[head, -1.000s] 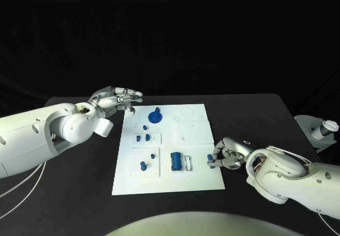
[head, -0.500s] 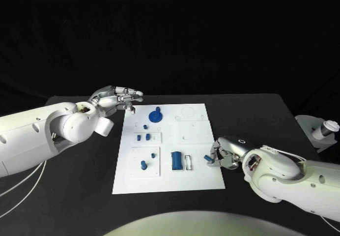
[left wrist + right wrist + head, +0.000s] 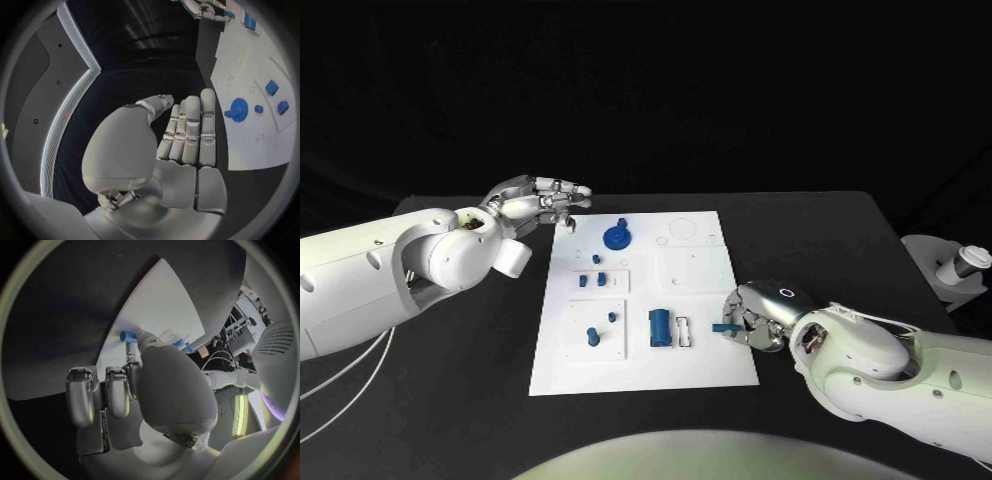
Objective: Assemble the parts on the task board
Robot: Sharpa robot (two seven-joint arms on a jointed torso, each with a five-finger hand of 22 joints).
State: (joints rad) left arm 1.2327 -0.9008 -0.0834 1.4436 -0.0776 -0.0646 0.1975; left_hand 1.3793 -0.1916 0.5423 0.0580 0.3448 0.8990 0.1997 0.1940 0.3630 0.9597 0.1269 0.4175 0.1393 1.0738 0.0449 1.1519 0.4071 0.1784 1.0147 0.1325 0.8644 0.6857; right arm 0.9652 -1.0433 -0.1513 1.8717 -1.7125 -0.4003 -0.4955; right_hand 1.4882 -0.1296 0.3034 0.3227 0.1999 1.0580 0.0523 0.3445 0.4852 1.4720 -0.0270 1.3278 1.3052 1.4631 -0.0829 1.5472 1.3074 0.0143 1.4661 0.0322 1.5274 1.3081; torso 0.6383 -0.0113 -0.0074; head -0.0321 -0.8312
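Pinching one blue part (image 3: 724, 327), the right robot hand (image 3: 759, 318) overhangs the task board (image 3: 700, 262); the left robot hand (image 3: 538, 200) holds nothing, fingers apart.

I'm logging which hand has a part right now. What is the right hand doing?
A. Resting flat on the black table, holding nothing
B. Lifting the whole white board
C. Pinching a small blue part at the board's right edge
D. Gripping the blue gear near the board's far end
C: the right hand pinches a small blue part over the right edge of the task board.
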